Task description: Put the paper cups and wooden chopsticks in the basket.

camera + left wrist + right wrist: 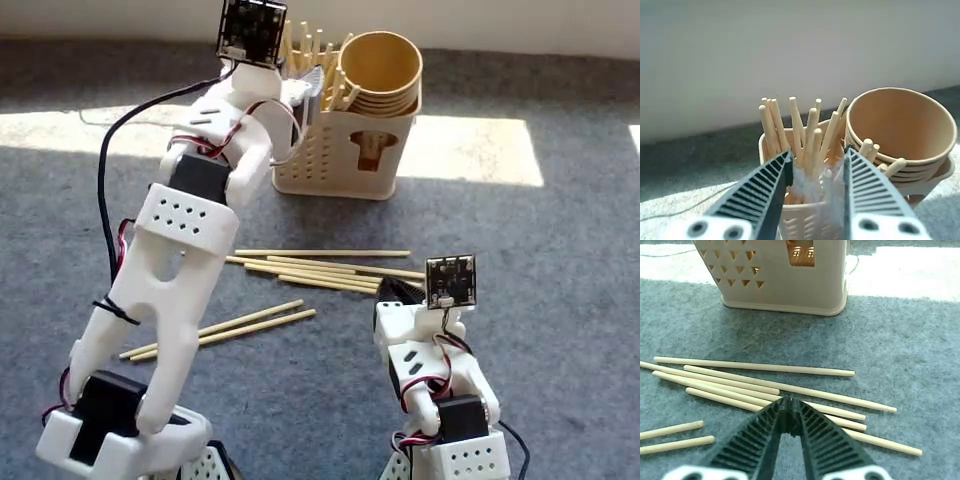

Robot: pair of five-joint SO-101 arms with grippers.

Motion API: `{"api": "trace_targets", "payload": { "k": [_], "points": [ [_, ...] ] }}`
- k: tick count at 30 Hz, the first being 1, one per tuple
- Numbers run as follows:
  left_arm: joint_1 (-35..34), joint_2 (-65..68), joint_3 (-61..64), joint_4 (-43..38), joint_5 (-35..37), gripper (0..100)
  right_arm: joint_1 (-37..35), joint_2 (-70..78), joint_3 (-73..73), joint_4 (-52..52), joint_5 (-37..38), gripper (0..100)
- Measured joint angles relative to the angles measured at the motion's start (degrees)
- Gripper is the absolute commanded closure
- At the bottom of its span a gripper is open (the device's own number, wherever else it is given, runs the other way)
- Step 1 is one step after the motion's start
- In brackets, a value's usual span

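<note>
Your left gripper [817, 157] hangs over the basket [345, 150], directly above the compartment where a bundle of chopsticks [810, 130] stands on end. Its fingers are partly open with nothing between them, and I read that as a drop-off pose, since from that height a stick would fall in upright among the others. The cups [900, 125] sit nested in the compartment beside it, mouths up, so that half of the job looks done. What's left for you lies on the mat [560, 260]: a fan of loose sticks [755, 367] in front of the basket and a pair [675, 437] off to one side, nearer the left arm. Your right gripper [790, 404] is down low over the fan, fingers closed tip to tip (a gap shows only further back along them), and the tips sit right at the fan's middle sticks. Whether one is pinched I can't tell. Nothing visibly sits between the fingers, so you'd likely need to part them before a grab.
</note>
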Motion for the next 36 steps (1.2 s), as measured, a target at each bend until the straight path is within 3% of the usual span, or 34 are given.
{"api": "trace_targets", "payload": {
  "k": [26, 32, 36],
  "points": [
    [-1.5, -0.5, -19.6, 44.3, -3.7, 82, 0.0, 0.0, 0.0, 0.0, 1.8, 99.3],
    [-4.2, -9.6, -19.5, 49.1, -2.7, 82, 0.0, 0.0, 0.0, 0.4, 2.1, 99.3],
    [-4.7, -17.8, -13.0, 49.5, -2.6, 82, 0.0, 0.0, 0.0, 3.4, 2.1, 99.3]
  ]
}}
